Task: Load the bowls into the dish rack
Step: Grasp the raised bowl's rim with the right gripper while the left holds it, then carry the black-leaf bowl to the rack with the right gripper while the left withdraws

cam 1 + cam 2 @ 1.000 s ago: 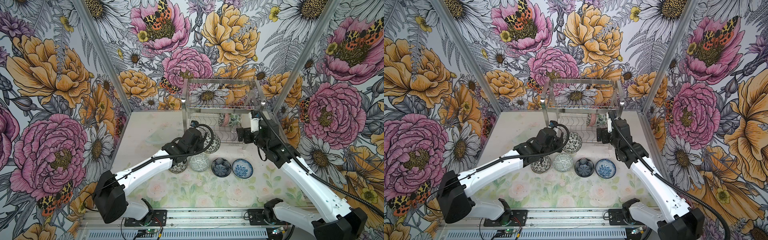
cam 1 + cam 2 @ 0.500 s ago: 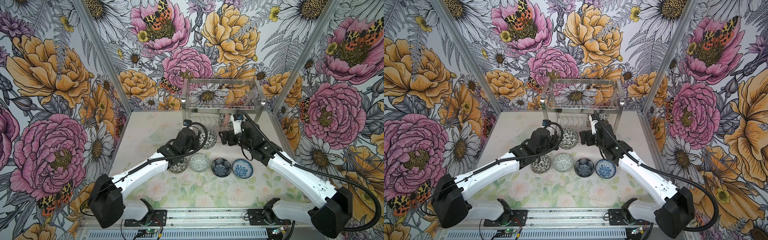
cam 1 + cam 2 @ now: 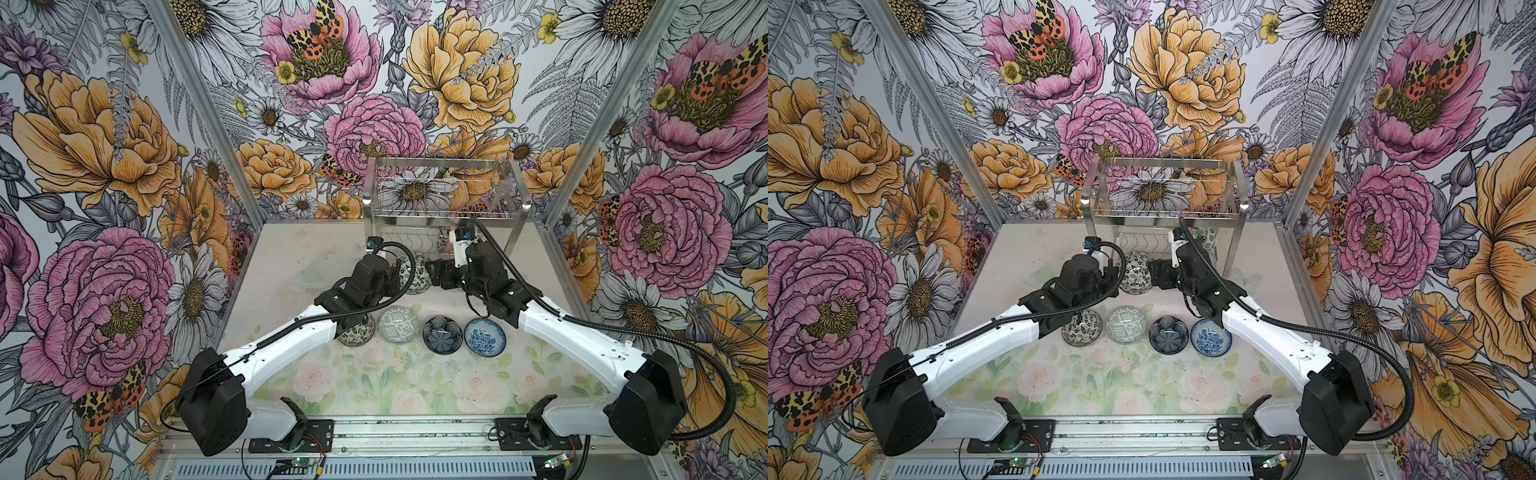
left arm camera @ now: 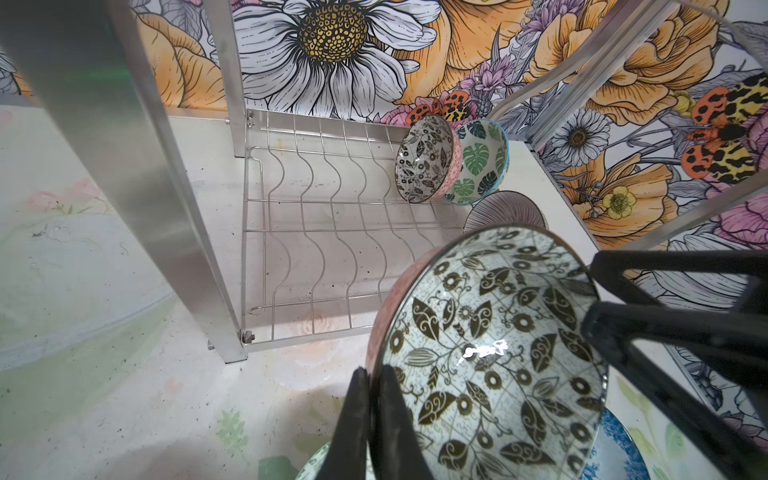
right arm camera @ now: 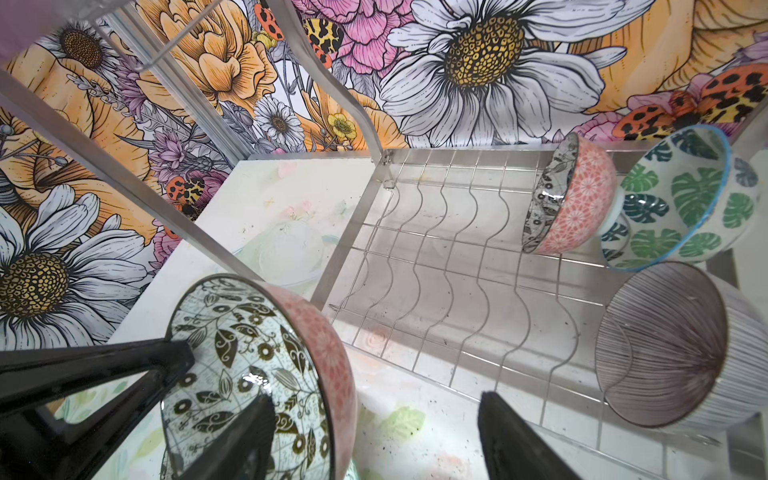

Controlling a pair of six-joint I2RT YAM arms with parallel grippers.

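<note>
A bowl (image 4: 490,353) with black leaves inside and a pink outside hangs tilted in front of the dish rack (image 3: 446,195). My left gripper (image 4: 374,374) is shut on its rim. My right gripper (image 5: 376,399) is open and straddles the opposite rim. One of its fingers (image 5: 249,436) lies inside the bowl (image 5: 249,374) and the second stands well clear outside. On the rack's wavy lower shelf (image 5: 436,257) stand a pink bowl (image 5: 577,199), a green-leaf bowl (image 5: 685,195) and a striped bowl (image 5: 665,345). In both top views several bowls (image 3: 399,327) (image 3: 1126,325) sit in a row on the table.
The rack's flat steel legs (image 4: 124,166) stand close beside the held bowl. A faint pale-green bowl shape (image 3: 309,276) shows on the table left of the rack. The left slots of the lower shelf (image 4: 332,232) hold nothing. Floral walls enclose the table.
My right arm has swung left from the rack to the held bowl, and its jaws have narrowed somewhat. My left gripper has carried the bowl a little toward the rack.
</note>
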